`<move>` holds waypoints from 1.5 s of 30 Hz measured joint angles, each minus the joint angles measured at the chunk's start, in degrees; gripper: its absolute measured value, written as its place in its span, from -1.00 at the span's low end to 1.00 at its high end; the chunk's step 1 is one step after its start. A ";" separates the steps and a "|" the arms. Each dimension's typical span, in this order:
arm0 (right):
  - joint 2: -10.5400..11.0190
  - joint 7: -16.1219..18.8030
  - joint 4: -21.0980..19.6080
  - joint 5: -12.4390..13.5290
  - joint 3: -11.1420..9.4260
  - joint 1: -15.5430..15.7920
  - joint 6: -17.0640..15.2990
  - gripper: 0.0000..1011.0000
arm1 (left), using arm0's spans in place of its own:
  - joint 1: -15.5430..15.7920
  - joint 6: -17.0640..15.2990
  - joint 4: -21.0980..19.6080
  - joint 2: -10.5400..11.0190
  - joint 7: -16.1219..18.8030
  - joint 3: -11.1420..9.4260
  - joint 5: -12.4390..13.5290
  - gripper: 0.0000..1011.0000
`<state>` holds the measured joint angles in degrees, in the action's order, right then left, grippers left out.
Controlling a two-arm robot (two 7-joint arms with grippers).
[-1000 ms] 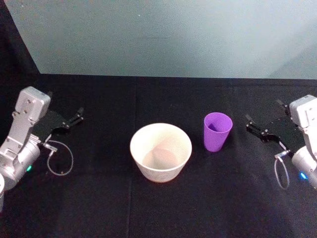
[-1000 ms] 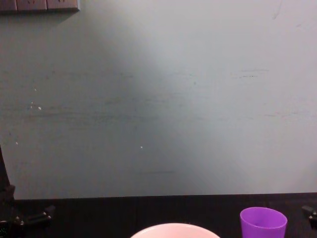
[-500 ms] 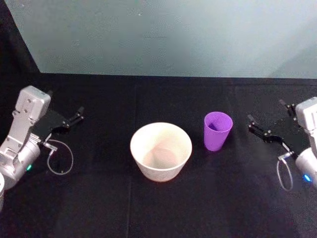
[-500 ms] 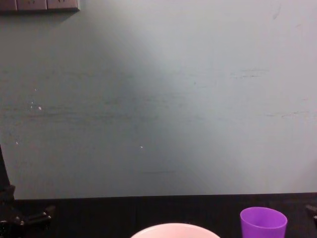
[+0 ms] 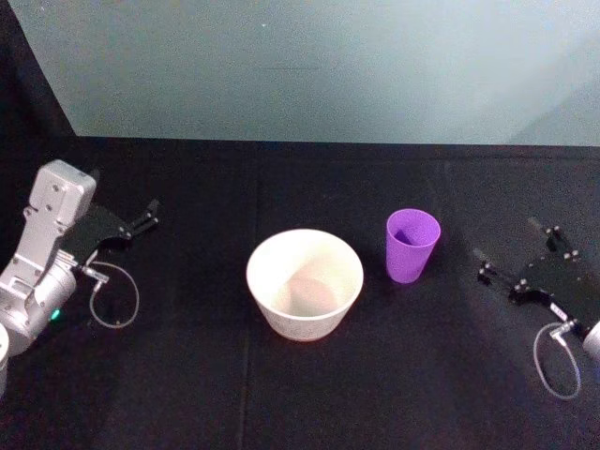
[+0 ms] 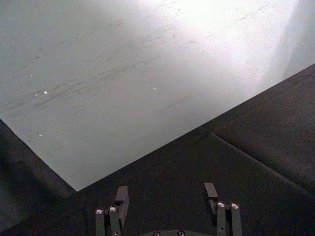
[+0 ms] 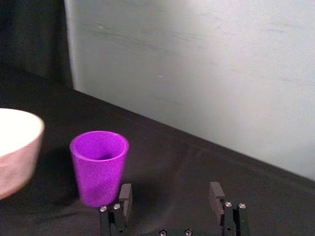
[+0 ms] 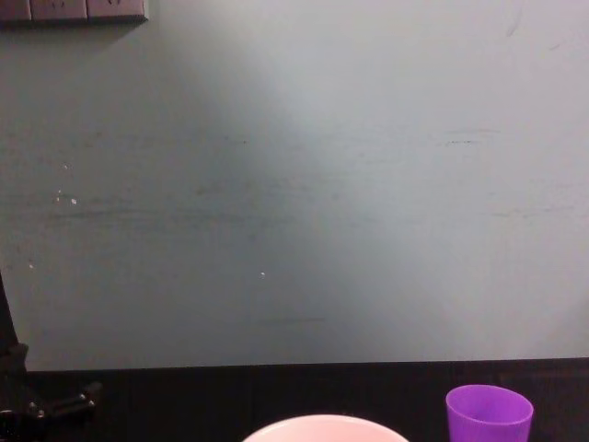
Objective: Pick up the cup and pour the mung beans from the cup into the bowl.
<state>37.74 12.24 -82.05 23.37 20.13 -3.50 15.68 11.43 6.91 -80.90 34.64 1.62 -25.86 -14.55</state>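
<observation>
The purple cup point(image 5: 412, 246) stands upright on the black table, just right of the pale pinkish-white bowl point(image 5: 305, 281). The cup's inside looks dark, and I cannot make out mung beans in it. My right gripper point(image 5: 513, 247) hovers open to the right of the cup, about a cup's width away, fingers pointing toward it. In the right wrist view the cup point(image 7: 98, 167) sits in front of the open right gripper point(image 7: 171, 192), nearer one finger, with the bowl point(image 7: 17, 147) beyond it. My left gripper point(image 5: 150, 214) is open and parked at the far left.
A black cloth point(image 5: 300, 394) covers the table, ending at a pale wall point(image 5: 309, 66) behind. Loose cable loops hang by each wrist point(image 5: 112, 305). In the chest view the cup point(image 8: 489, 414) and bowl rim point(image 8: 327, 425) sit low, with the left gripper point(image 8: 55, 405) at the lower left.
My right gripper has shifted right and toward the table's near edge, leaving the chest view. The cup, bowl and left arm have not moved.
</observation>
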 joint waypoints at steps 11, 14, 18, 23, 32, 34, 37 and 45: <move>-2.13 12.39 3.99 6.52 0.53 -1.48 1.08 0.98 | 0.00 0.00 0.00 0.00 0.00 0.00 0.00 0.98; -3.26 14.04 4.55 6.68 1.06 -2.22 0.41 0.98 | 0.00 0.00 0.00 0.00 0.00 0.00 0.00 0.98; -4.43 14.56 5.04 6.10 1.55 -2.93 -0.39 0.98 | 0.00 0.00 0.00 0.00 0.00 0.00 0.00 0.98; -5.89 14.70 5.83 4.91 1.97 -3.94 -1.20 0.98 | 0.00 0.00 0.00 0.00 0.00 0.00 0.00 0.98; -8.68 14.45 7.63 3.16 1.95 -5.91 -2.20 0.98 | 0.00 0.00 0.00 0.00 0.00 0.00 0.00 0.98; -9.28 14.35 7.99 2.73 1.84 -6.31 -2.36 0.98 | 0.00 0.00 0.00 0.00 0.00 0.00 0.00 0.98; -9.87 14.05 8.21 2.41 1.67 -6.62 -2.63 0.98 | 0.00 0.00 0.00 0.00 0.00 0.00 0.00 0.98; -12.31 13.61 9.81 1.38 1.17 -7.96 -3.16 0.98 | 0.00 0.00 0.00 0.00 0.00 0.00 0.00 0.98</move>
<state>25.43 25.85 -72.24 24.75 21.30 -11.46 12.51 11.43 6.91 -80.90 34.65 1.62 -25.86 -14.55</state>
